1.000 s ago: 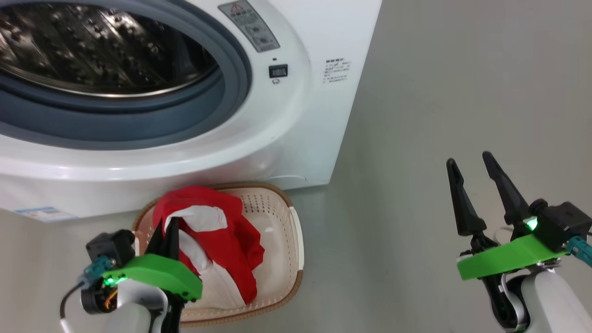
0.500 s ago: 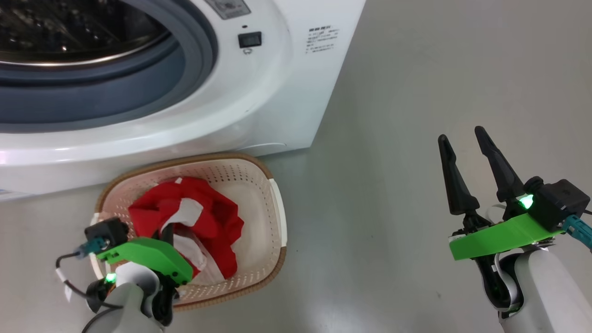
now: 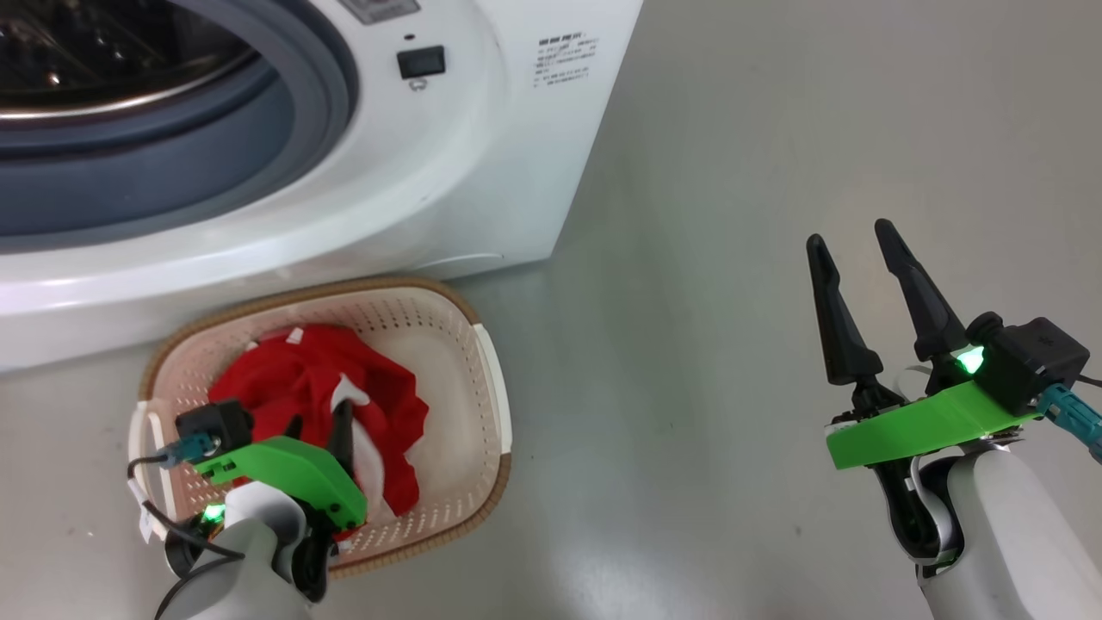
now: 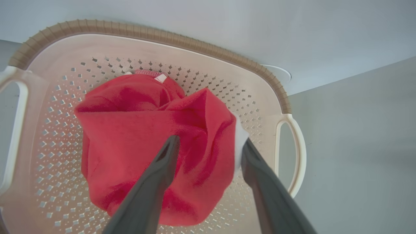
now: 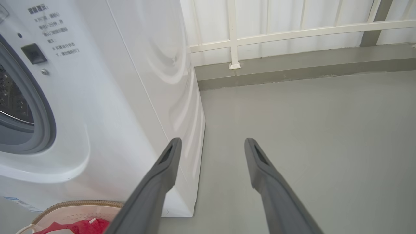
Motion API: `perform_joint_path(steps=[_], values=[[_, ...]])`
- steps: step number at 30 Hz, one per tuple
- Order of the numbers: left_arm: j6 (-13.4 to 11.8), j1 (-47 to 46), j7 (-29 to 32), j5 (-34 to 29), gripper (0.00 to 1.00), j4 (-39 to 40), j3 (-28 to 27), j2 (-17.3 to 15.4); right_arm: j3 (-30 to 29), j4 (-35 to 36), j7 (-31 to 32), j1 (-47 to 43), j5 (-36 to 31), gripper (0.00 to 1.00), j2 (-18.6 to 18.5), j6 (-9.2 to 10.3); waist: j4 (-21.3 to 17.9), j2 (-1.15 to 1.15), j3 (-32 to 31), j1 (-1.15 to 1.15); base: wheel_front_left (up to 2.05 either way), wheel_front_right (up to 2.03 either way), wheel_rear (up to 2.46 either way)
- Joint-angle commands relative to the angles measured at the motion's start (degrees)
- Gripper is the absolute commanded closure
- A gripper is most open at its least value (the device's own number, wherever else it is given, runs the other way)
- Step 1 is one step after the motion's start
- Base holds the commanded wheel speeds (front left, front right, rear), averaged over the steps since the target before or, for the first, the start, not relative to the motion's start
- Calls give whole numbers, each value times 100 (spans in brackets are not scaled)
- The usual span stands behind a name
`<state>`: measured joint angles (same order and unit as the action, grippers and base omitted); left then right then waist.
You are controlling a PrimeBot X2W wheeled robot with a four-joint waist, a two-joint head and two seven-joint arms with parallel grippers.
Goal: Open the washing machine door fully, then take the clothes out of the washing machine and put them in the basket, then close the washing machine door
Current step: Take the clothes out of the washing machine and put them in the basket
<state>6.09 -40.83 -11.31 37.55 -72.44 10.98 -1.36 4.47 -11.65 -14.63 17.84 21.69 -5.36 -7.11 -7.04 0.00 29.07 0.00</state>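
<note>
The white washing machine [image 3: 448, 172] stands at the upper left with its grey rubber ring [image 3: 172, 164] and steel drum [image 3: 77, 52] uncovered; the washing machine door is out of view. In front of it on the floor sits the cream basket [image 3: 491, 379], and the red and white clothes [image 3: 284, 379] lie inside it. My left gripper [image 3: 318, 422] hangs over the basket, open. In the left wrist view its fingers [image 4: 162, 162] straddle the clothes [image 4: 136, 130] resting in the basket [image 4: 162, 35]. My right gripper [image 3: 848, 234] is open and holds nothing, over bare floor to the right.
Grey floor spreads to the right of the machine. In the right wrist view the machine's side panel [image 5: 156, 81] is close on the left. A white railing [image 5: 234, 35] and a low kerb [image 5: 292, 68] close off the far side. A black latch slot [image 3: 420, 61] sits beside the drum opening.
The camera has tilted down and shifted. My left gripper lowered the clothes into the basket and its fingers spread apart, letting the bundle settle. The right gripper stayed open.
</note>
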Motion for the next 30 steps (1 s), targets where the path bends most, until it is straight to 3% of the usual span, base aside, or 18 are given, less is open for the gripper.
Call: perform_joint_path(steps=[1, 8, 20, 30], values=[[46, 47, -142, 52, 0, 45, -128, -153, 93, 96, -37, -58, 49, 0, -2, -37, 73, 0, -170, 0, 0, 0, 0], [123, 342, -359, -111, 0, 398, 26, -260, -59, 157, -37, -225, -25, 0, 17, -37, 249, 0, -632, 0, 0, 0, 0], [135, 1457, -368, -602, 0, 2436, -605, -319, -181, 208, -37, -649, -160, 0, -29, -37, 547, 0, -1467, 0, 0, 0, 0], [138, 2275, -368, -954, 0, 3785, -746, -235, -224, 303, -37, -867, -100, 0, 17, -37, 591, 0, -1993, 0, 0, 0, 0]])
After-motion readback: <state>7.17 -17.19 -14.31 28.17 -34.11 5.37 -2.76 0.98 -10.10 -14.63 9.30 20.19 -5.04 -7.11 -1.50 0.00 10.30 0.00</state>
